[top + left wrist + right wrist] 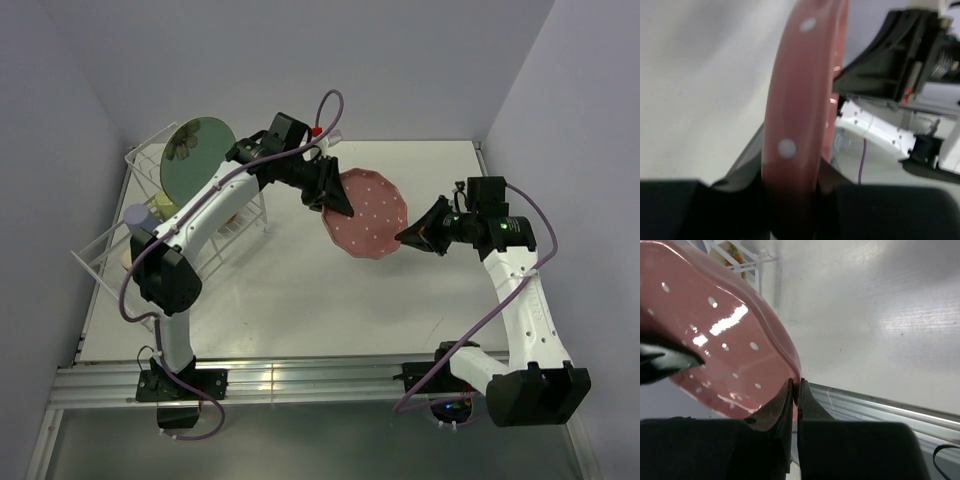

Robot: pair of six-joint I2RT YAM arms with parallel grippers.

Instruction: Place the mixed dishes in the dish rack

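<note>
Finds the pink white-dotted plate point(372, 215) aloft over mid-table, tilted, with the dish rack point(133, 158) well apart at its 9 o'clock. Records the right gripper point(405, 238) pinched tight on the rim at 4 o'clock, and the left gripper point(340, 203) at 10 o'clock, fingers set against both faces of the rim. Judges the left arm nearer the rack for the carry.

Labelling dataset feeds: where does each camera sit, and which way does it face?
Top external: above, behind the bases, looking down; left arm, right arm, dish rack, pink white-dotted plate.
Left wrist: along its fingers, plate rim edge-on; right arm beyond.
Right wrist: along its fingers pinching the rim; rack beyond.
Shared: the plate.
</note>
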